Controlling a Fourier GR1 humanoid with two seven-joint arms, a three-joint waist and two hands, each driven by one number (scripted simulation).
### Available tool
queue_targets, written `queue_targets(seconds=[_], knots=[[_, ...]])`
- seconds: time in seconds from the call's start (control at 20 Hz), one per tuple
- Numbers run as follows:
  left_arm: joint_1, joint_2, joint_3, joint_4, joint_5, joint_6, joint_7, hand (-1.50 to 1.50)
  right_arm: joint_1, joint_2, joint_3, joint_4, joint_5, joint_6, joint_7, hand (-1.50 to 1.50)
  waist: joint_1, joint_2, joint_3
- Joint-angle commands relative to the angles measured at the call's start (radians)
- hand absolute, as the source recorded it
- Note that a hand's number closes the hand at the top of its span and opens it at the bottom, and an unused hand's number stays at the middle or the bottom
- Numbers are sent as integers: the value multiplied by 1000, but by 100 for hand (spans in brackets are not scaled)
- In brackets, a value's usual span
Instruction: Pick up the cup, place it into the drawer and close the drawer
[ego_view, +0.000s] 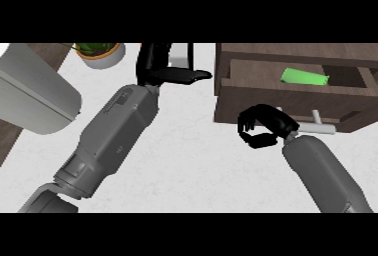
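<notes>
With the green cup (305, 77) lying inside the open drawer (295, 97), the curled, empty right hand (262, 127) at the drawer front should push squarely inward beside the handle (319, 128), while the left hand (164, 67) rests open, well left of the drawer.

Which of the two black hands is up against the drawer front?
The right hand, fingers curled at the open drawer front beside its handle; the left hand is away from it.

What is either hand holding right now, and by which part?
Nothing. The right hand is curled empty by the drawer; the cup lies inside. The left hand is open.
</notes>
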Motion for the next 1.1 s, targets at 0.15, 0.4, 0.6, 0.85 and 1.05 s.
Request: queue_targets(seconds=[0.15,0.4,0.6,0.85,1.05], knots=[[113,40,-14,-90,3,-60,10,-150,-206,-19,-149,281,-33,-94,-149,150,47,14,4],[134,88,-5,-136,19,-99,47,-150,-314,-48,-233,403,-63,-146,-185,150,67,25,5],[172,98,-29,-153,1,-118,37,-150,-390,-102,-287,426,-99,-125,-116,150,104,32,5],[169,120,-18,-177,17,-146,60,-150,-405,-146,-313,412,-133,-77,-130,150,109,35,4],[187,125,-26,-180,12,-161,56,-150,-405,-162,-323,393,-150,-54,-129,150,116,43,4]])
